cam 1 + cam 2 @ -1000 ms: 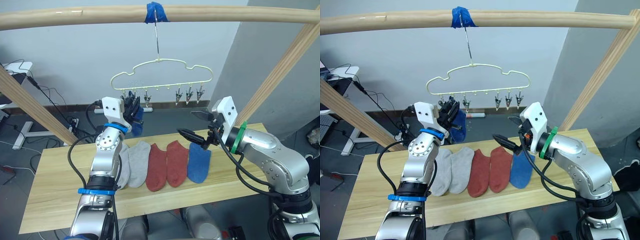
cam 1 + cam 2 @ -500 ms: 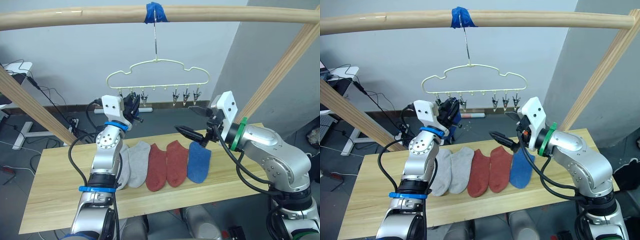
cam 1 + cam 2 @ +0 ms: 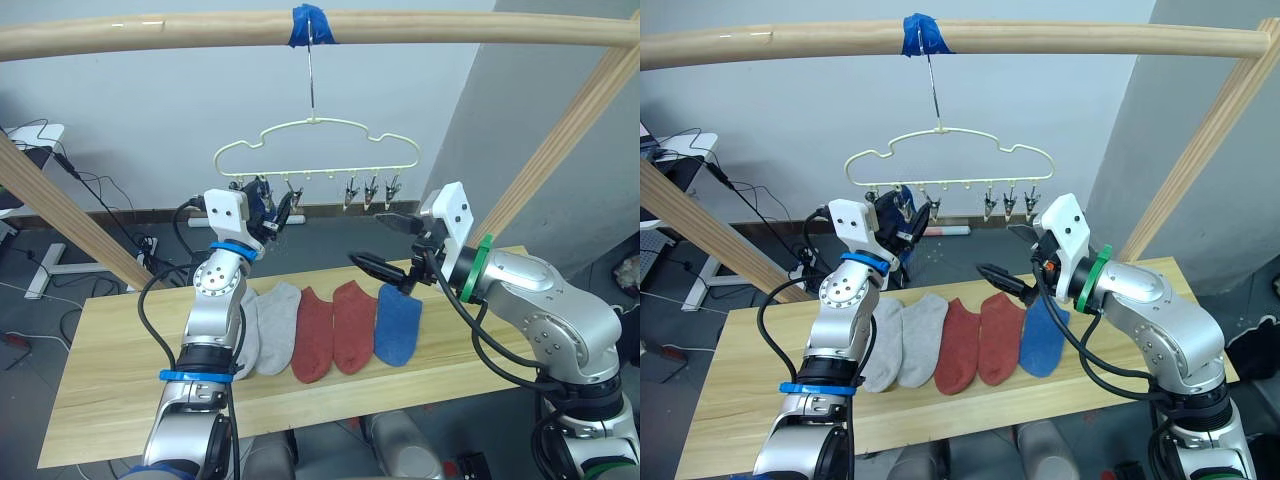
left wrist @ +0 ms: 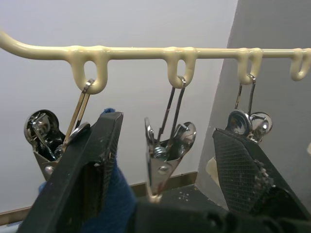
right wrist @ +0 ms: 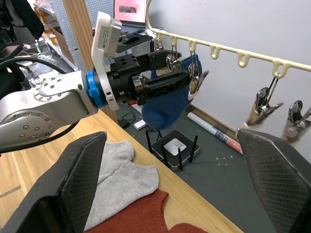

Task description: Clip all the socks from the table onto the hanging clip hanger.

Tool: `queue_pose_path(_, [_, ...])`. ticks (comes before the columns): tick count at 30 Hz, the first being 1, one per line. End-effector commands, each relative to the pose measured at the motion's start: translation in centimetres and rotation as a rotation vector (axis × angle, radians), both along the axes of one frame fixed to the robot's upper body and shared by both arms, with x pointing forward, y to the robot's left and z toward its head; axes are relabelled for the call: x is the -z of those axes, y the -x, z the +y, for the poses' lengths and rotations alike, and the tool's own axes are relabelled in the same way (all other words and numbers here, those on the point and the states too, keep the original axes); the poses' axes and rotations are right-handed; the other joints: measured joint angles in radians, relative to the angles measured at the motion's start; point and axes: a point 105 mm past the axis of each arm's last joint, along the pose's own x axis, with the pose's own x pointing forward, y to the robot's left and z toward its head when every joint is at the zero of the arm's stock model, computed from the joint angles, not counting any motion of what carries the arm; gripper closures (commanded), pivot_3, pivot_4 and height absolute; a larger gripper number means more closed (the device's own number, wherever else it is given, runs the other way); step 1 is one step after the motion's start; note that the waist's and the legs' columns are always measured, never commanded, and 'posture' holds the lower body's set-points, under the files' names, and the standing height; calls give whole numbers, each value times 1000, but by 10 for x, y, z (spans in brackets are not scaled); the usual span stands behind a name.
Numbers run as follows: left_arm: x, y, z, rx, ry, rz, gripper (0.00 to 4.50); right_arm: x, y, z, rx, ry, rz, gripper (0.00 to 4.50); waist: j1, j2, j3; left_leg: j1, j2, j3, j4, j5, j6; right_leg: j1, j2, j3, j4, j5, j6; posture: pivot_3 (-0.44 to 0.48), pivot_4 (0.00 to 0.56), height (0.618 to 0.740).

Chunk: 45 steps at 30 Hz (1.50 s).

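Observation:
The pale yellow clip hanger (image 3: 318,145) hangs by its hook from the top pole. My left gripper (image 3: 270,208) is raised to its left clips, open, with one metal clip (image 4: 165,155) between the spread fingers. A royal blue sock (image 5: 167,104) hangs there against one finger; I cannot tell whether a clip holds it. On the table (image 3: 120,400) lie two grey socks (image 3: 265,330), two rust red socks (image 3: 330,330) and a blue sock (image 3: 398,325). My right gripper (image 3: 385,242) hovers open above the blue sock, holding nothing.
A round wooden pole (image 3: 450,28) with blue tape (image 3: 310,22) spans the top. Slanted poles stand at left (image 3: 60,210) and right (image 3: 560,150). More clips (image 3: 370,188) hang on the hanger's right half. Cables and a white stand (image 3: 40,260) lie on the floor behind.
The left gripper has opened among the hanger's left clips. The hanger has swung a little to the left. The right gripper rose slightly.

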Motion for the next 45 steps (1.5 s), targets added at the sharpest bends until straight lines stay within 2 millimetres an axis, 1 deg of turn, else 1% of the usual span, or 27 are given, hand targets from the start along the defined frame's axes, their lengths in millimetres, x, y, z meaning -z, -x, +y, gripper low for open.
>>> queue_pose_path(1, [-17, 1, -1, 5, 12, -65, 1188, -14, 6, 2, -14, -12, -62, 0, 0, 0, 0, 0, 0, 0, 0, 0, 0, 0, 0, 0, 0, 0, 0, -232, 183, 740])
queue_pose_path(3, [-17, 1, -1, 8, 13, -67, 1188, -14, 6, 2, -15, -12, -61, 0, 0, 0, 0, 0, 0, 0, 0, 0, 0, 0, 0, 0, 0, 0, 0, -233, 181, 740])
queue_pose_path(6, [-19, 1, -2, 15, 21, -78, 1707, -14, 6, 2, -14, -11, -60, 0, 0, 0, 0, 0, 0, 0, 0, 0, 0, 0, 0, 0, 0, 0, 0, -232, 181, 740])
queue_pose_path(12, [-23, 3, -4, 25, 44, -91, 3499, -12, 5, 1, -11, -8, -53, 0, 0, 0, 0, 0, 0, 0, 0, 0, 0, 0, 0, 0, 0, 0, 0, -231, 180, 740])
queue_pose_path(14, [-24, 3, -5, 29, 46, -94, 4004, -10, 5, 0, -10, -7, -46, 0, 0, 0, 0, 0, 0, 0, 0, 0, 0, 0, 0, 0, 0, 0, 0, -230, 181, 740])
queue_pose_path(16, [-24, 4, -6, 31, 44, -94, 4260, -8, 6, 0, -8, -5, -40, 0, 0, 0, 0, 0, 0, 0, 0, 0, 0, 0, 0, 0, 0, 0, 0, -229, 180, 740])
queue_pose_path(19, [-23, 5, -5, 31, 37, -92, 4304, 2, 4, -4, 11, 4, -10, 0, 0, 0, 0, 0, 0, 0, 0, 0, 0, 0, 0, 0, 0, 0, 0, -226, 184, 740])
queue_pose_path(21, [-23, 5, -6, 44, 22, -86, 4304, 15, 1, -9, 39, 29, 22, 0, 0, 0, 0, 0, 0, 0, 0, 0, 0, 0, 0, 0, 0, 0, 0, -224, 185, 740])
queue_pose_path(23, [-21, 6, -7, 59, -8, -69, 4304, 33, -3, -17, 81, 83, 61, 0, 0, 0, 0, 0, 0, 0, 0, 0, 0, 0, 0, 0, 0, 0, 0, -224, 185, 740])
queue_pose_path(24, [-18, 6, -7, 76, -29, -45, 4304, 49, -6, -23, 111, 133, 85, 0, 1, 0, 0, 0, 0, 0, 0, 0, 0, 0, 0, 0, 0, 0, 0, -221, 191, 740])
queue_pose_path(25, [-17, 6, -7, 88, -42, -28, 4304, 59, -8, -27, 130, 169, 99, 0, 0, 0, 0, 0, 0, 0, 0, 0, 0, 0, 0, 0, 0, 0, 0, -220, 197, 740])
queue_pose_path(27, [-12, 8, 1, 159, -50, 81, 4304, 110, -18, -39, 154, 321, 164, 0, -2, 0, 0, 0, 0, 0, 0, 0, 0, 0, 0, 0, 0, 0, 0, -221, 201, 740])
queue_pose_path(29, [-9, 11, 5, 231, -30, 179, 4304, 144, -26, -43, 150, 399, 203, 0, -8, 0, 0, 1, 0, 1, 0, 0, 0, 0, 0, 0, 0, 0, 0, -216, 205, 740])
queue_pose_path(33, [-11, 18, 6, 333, 53, 313, 4304, 177, -41, -47, 149, 464, 248, 0, -23, 1, 0, 2, 0, 2, 0, 0, 0, 0, 0, 1, 2, 0, 0, -196, 213, 740])
queue_pose_path(35, [-13, 23, 6, 373, 87, 359, 4304, 189, -47, -50, 156, 489, 267, 0, -27, 1, 1, 2, 0, 2, 0, 0, 0, 0, 0, 2, 2, 0, 0, -182, 216, 740])
queue_pose_path(38, [-12, 29, 7, 407, 124, 429, 4304, 201, -58, -54, 186, 505, 281, 0, -26, 1, 1, 3, 0, 1, 0, 0, 0, 0, 1, 1, 2, 0, 0, -174, 218, 740])
queue_pose_path(41, [-11, 32, 7, 420, 155, 474, 4304, 206, -61, -55, 182, 512, 291, 0, -23, 1, 1, 3, 1, 1, -1, 0, 0, 0, 1, 1, 2, 0, 0, -161, 222, 740])
queue_pose_path(43, [-10, 38, 6, 452, 188, 522, 4304, 207, -67, -57, 216, 505, 283, 0, -22, 1, 1, 2, 1, 1, 0, 0, 0, 1, 1, 1, 1, 0, 0, -161, 222, 740])
queue_pose_path(45, [-10, 49, 3, 507, 194, 578, 4304, 219, -65, -57, 208, 522, 319, 0, -23, 1, 1, 3, 1, 1, 0, 0, 0, 1, 1, 1, 1, 0, 0, -137, 229, 740])
